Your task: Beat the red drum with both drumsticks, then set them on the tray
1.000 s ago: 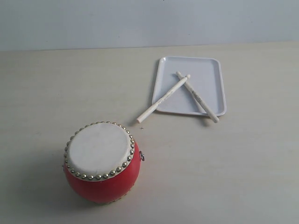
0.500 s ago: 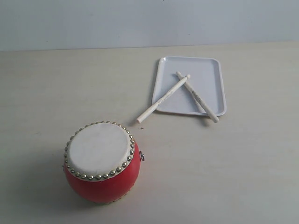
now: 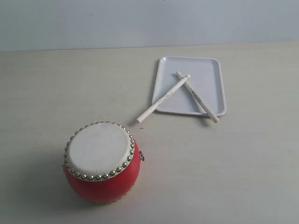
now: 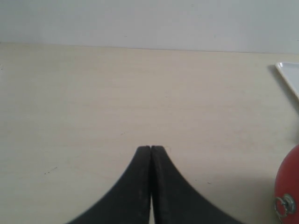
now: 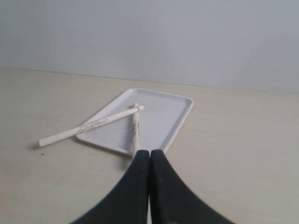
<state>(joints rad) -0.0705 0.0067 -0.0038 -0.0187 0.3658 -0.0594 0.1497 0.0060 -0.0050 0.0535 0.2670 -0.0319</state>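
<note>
Drumsticks [image 3: 163,99] x2 form V on tray [image 3: 212,70], tips prob. touching, butts overhanging; L gripper [image 4: 150,148], R gripper [image 5: 149,151] fingers pressed together.

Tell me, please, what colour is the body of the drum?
The drum has a glossy red body; the exterior view shows it best.

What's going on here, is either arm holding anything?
Nothing is being handled right now. The left gripper and the right gripper are both shut and empty, clear of the objects. The two drumsticks lie crossed on the tray, with their handle ends sticking out past its rim. The red drum stands apart from the tray.
</note>
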